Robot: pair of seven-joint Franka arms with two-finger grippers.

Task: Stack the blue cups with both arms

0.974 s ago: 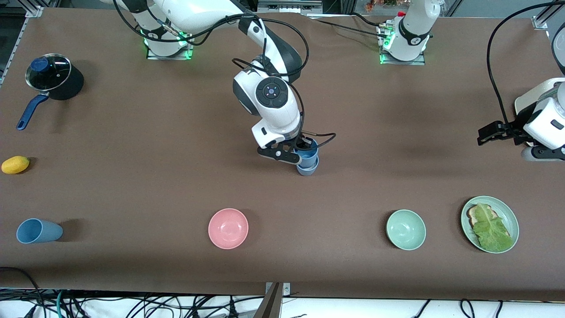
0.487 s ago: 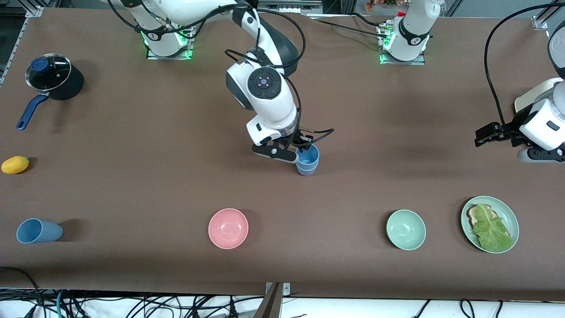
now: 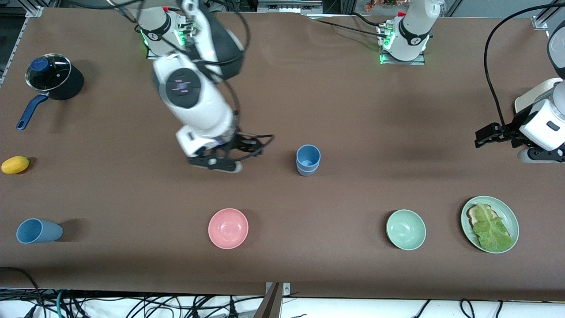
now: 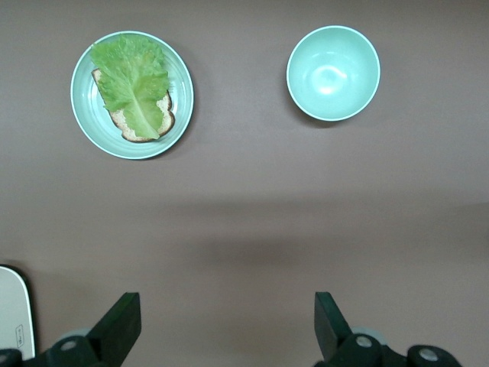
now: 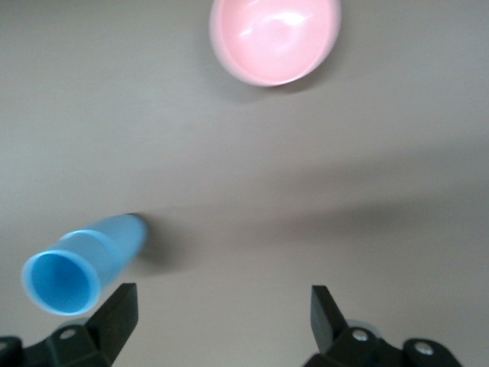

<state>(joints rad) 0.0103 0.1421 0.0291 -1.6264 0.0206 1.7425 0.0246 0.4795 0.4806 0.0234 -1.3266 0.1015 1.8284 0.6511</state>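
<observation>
Counting it up: three blue cups, two nested upright as the stacked pair (image 3: 308, 160) mid-table and one lying cup (image 3: 38, 231) on its side. Two bowls, the pink bowl (image 3: 228, 228) and the green bowl (image 3: 405, 229). One plate (image 3: 507, 213), one saucepan (image 3: 53, 83), one lemon (image 3: 15, 164).

No text or label can be read.

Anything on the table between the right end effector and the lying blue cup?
Bare tabletop only, by the front view, between the right end effector and the lying blue cup.
</observation>
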